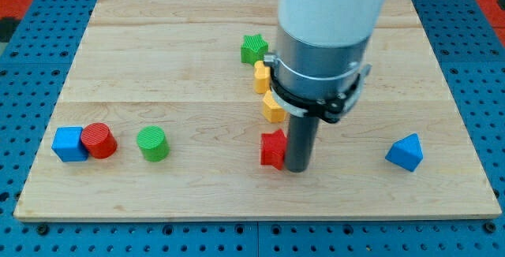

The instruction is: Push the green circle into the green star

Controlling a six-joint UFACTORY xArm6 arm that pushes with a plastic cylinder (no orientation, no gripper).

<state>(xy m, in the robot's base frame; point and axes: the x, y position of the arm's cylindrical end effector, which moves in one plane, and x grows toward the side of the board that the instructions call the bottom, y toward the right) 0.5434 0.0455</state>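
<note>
My tip (297, 168) is resting on the wooden board (158, 52), touching or just beside the right side of the red block (273, 149), near the middle of the view's lower half; the arm is ending in a bare rod, so there are no jaws to open or close, and it is holding nothing. The green circle (151, 143) is sitting well to the view's left of my tip, just right of the red circle (99, 140), which is touching the blue cube (69, 143). The green star (253, 49) is lying near the view's top centre; two yellow blocks (262, 76) (273, 108) are trailing down from it, partly hidden by the arm. A blue triangle (405, 152) is sitting at the view's right.
</note>
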